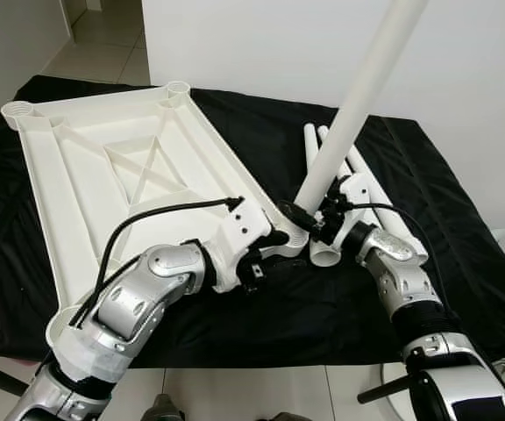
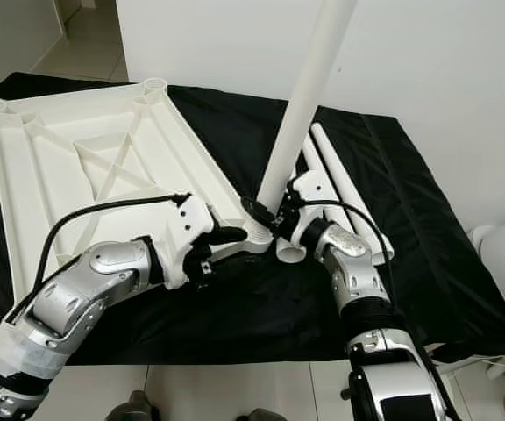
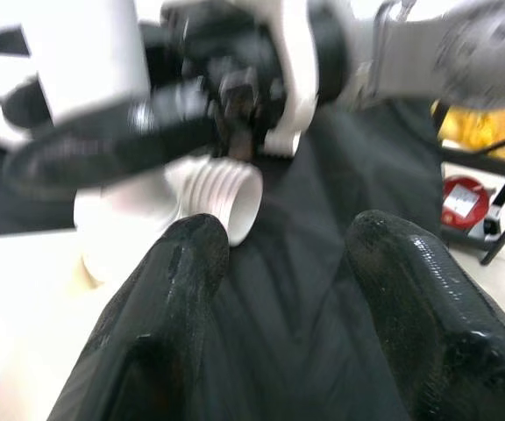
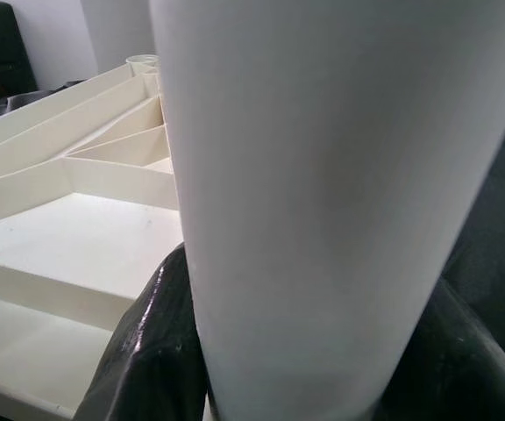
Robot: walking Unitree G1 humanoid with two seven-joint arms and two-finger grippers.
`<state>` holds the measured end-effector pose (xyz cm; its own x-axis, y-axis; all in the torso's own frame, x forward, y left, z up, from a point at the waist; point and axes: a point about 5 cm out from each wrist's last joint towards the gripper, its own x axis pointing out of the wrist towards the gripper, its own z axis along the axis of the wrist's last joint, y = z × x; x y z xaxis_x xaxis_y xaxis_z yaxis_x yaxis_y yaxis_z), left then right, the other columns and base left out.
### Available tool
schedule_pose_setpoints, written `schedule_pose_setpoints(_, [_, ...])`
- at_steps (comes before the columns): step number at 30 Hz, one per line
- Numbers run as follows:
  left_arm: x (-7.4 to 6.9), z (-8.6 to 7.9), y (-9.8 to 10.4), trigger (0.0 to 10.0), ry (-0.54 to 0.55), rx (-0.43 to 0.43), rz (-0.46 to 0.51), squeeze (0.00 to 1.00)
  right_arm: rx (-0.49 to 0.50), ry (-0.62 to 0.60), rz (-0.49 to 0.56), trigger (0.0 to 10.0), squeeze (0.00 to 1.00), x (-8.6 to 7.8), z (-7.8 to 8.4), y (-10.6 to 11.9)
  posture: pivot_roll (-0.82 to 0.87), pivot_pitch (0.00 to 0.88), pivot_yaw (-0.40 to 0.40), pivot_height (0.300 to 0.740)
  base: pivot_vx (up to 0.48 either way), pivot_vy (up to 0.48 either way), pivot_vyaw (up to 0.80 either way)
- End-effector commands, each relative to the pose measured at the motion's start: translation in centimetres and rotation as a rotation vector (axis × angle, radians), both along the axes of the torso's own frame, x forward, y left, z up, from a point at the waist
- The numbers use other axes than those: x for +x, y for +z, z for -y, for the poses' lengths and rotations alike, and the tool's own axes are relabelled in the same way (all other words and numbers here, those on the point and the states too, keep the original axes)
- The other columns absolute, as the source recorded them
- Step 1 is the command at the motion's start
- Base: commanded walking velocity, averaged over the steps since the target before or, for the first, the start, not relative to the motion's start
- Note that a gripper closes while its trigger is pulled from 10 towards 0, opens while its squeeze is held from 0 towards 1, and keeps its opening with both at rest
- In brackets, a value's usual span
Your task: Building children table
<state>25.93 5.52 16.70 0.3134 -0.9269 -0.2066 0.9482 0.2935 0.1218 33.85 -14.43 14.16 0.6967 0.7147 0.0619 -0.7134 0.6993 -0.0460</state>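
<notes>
Centrally, a white tabletop (image 1: 112, 175) lies underside-up on a black cloth (image 1: 463, 263), filling the left half of the frame, ribbed corner sockets showing. Right gripper (image 1: 309, 217): fingers pinched around a white table leg (image 1: 358, 96) that rises tilted toward the upper right, its foot at the tabletop's near right corner; spare legs (image 2: 344, 189) lie just beyond. Left gripper (image 3: 283, 254): fingers spread, holding nothing, beside that corner.
</notes>
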Motion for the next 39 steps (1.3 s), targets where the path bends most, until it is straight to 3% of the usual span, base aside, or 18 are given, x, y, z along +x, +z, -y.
schedule_pose_setpoints(1, [0.1, 0.1, -0.4, 10.0, 0.019, 0.023, 0.016, 0.0, 0.004, -0.025, -0.083, 0.0, 0.0, -0.4, 0.6, -1.7, 0.1, 0.008, -0.102, 0.74, 0.0, 0.0, 0.0])
schedule_pose_setpoints(2, [0.3, 0.0, -0.4, 10.0, 0.035, 0.024, 0.025, 0.0, 0.031, -0.053, -0.1, 10.0, 0.0, -0.4, 0.6, -1.8, 0.1, 0.009, -0.103, 0.74, 0.0, 0.0, 0.0])
schedule_pose_setpoints(7, [0.6, -0.1, -0.3, 10.0, 0.061, 0.023, 0.035, 0.0, 0.092, -0.158, -0.108, 10.0, 0.0, -0.3, 0.2, -1.8, 0.1, 0.011, -0.105, 0.74, 0.0, 0.0, 0.0])
schedule_pose_setpoints(8, [0.6, -0.1, -0.3, 10.0, 0.061, 0.023, 0.035, 0.0, 0.092, -0.158, -0.108, 10.0, 0.0, -0.3, 0.2, -1.8, 0.1, 0.011, -0.105, 0.74, 0.0, 0.0, 0.0])
schedule_pose_setpoints(11, [0.9, -0.3, -0.4, 10.0, 0.084, 0.03, 0.043, 0.0, 0.074, -0.306, -0.099, 10.0, 0.0, -0.3, -0.6, -2.2, 0.11, 0.011, -0.109, 0.74, 0.0, 0.0, 0.0])
schedule_pose_setpoints(18, [1.0, -0.5, -0.6, 10.0, 0.102, 0.035, 0.05, 0.0, 0.09, -0.445, -0.078, 10.0, 0.0, -0.5, -1.8, -1.8, 0.11, 0.008, -0.114, 0.74, 0.0, 0.0, 0.0])
schedule_pose_setpoints(22, [1.1, -0.6, -0.8, 10.0, 0.111, 0.04, 0.053, 0.0, 0.195, -0.674, -0.144, 10.0, 0.0, -0.6, -2.9, -1.7, 0.11, 0.004, -0.116, 0.74, 0.0, 0.0, 0.0])
schedule_pose_setpoints(26, [1.2, -0.5, -0.8, 10.0, 0.111, 0.039, 0.055, 0.0, 0.221, -0.719, -0.151, 10.0, 0.0, -1.3, -4.5, -1.4, 0.11, 0.0, -0.115, 0.74, 0.0, 0.0, 0.0])
schedule_pose_setpoints(31, [1.3, -0.6, -0.8, 10.0, 0.111, 0.04, 0.059, 0.0, 0.229, -0.734, -0.162, 10.0, 0.0, -1.8, -5.4, -1.5, 0.11, 0.0, -0.114, 0.74, 0.0, 0.0, 0.0])
schedule_pose_setpoints(38, [1.4, -0.4, -0.7, 10.0, 0.108, 0.031, 0.068, 0.0, 0.231, -0.759, -0.16, 10.0, 0.0, -2.0, -5.5, -1.2, 0.1, 0.0, -0.113, 0.74, 0.0, 0.0, 0.0])
schedule_pose_setpoints(39, [1.4, -0.3, -0.7, 10.0, 0.107, 0.03, 0.068, 0.0, 0.249, -0.751, -0.147, 10.0, 1.0, -2.0, -5.3, -0.9, 0.1, 0.0, -0.112, 0.74, 0.0, 0.0, 0.0])
